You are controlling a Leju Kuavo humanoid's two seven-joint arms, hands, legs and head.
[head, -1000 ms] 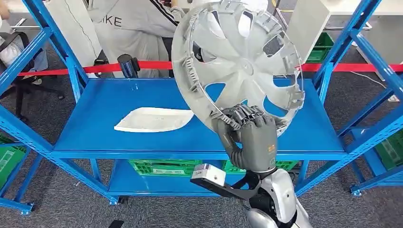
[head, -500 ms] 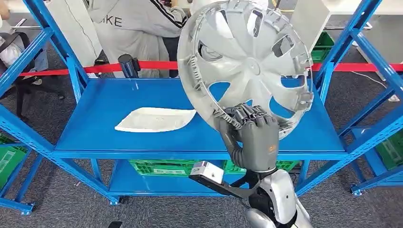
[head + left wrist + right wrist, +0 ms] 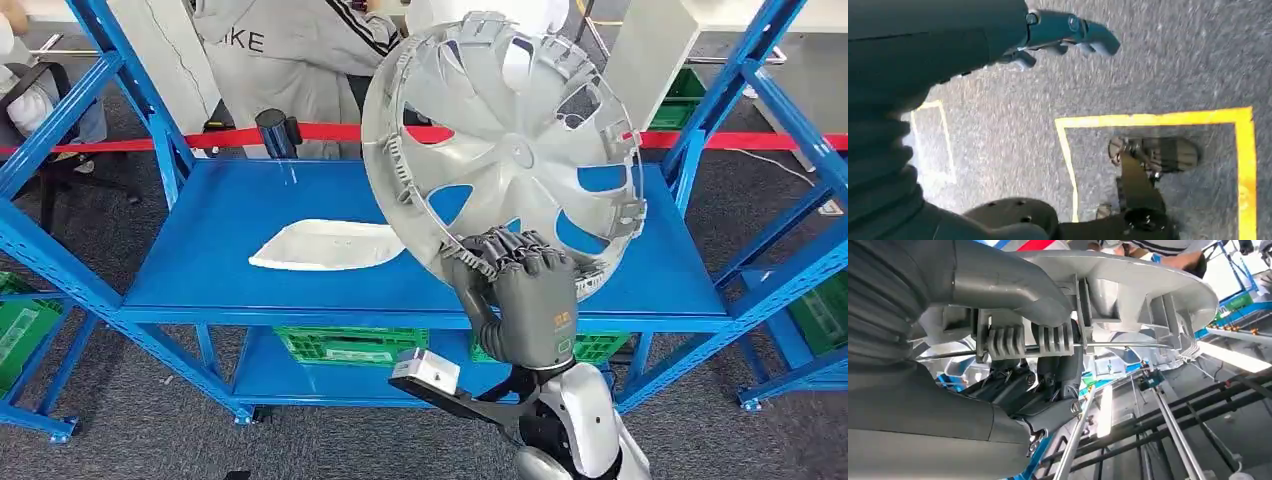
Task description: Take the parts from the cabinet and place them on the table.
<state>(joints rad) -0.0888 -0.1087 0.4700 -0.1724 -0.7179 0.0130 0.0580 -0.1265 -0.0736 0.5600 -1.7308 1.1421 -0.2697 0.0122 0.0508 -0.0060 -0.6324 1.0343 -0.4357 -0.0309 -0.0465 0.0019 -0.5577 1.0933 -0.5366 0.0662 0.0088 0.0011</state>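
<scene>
My right hand (image 3: 525, 290) gripped one silver wheel cover (image 3: 505, 150) by its lower rim, fingers curled over the edge, holding it tilted above the blue shelf (image 3: 230, 240). One white flat part (image 3: 325, 247) lay on that shelf. My left hand (image 3: 1068, 32) hung over the floor, fingers apart, holding nothing.

Hubcap (image 3: 510, 150) above the shelf (image 3: 200, 260), right of the white panel (image 3: 325, 246).
</scene>
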